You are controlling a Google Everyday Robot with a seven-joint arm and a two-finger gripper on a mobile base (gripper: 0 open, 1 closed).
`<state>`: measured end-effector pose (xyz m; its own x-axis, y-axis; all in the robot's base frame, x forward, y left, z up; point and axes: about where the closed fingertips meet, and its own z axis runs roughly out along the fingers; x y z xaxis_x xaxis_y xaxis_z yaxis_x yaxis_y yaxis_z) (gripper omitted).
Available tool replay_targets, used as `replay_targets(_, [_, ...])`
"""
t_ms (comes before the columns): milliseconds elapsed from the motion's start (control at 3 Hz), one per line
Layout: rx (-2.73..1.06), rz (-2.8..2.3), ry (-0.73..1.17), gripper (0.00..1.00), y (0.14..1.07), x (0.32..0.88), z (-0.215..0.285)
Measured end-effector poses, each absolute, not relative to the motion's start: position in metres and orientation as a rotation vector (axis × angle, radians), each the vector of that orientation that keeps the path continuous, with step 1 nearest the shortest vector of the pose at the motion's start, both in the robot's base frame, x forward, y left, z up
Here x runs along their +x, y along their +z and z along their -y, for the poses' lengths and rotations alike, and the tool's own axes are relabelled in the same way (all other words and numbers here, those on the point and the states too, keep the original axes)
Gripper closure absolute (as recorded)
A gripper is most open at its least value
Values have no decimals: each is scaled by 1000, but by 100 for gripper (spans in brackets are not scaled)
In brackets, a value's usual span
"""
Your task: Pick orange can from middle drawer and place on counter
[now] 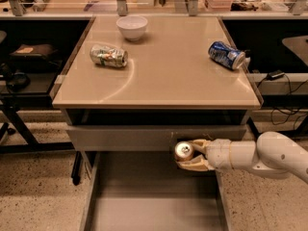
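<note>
The orange can (pixel 184 151), silver top toward the camera, is held in my gripper (pixel 190 154), which is shut on it. The white arm reaches in from the right. The can hangs above the open middle drawer (pixel 144 196), a grey tray pulled out toward me, and just in front of the grey front panel (pixel 120 137). The beige counter (pixel 163 71) lies above and behind it.
On the counter lie a crushed green-white can (pixel 109 56) at the left, a blue can (pixel 227 55) on its side at the right, and a white bowl (pixel 132 27) at the back. Dark shelving with cables stands at both sides.
</note>
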<state>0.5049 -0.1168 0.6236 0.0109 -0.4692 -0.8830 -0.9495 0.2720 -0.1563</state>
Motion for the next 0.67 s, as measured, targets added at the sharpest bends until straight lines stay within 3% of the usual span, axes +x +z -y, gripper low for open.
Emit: replay_targets(667, [-1384,-1542,629,100,663,477,100])
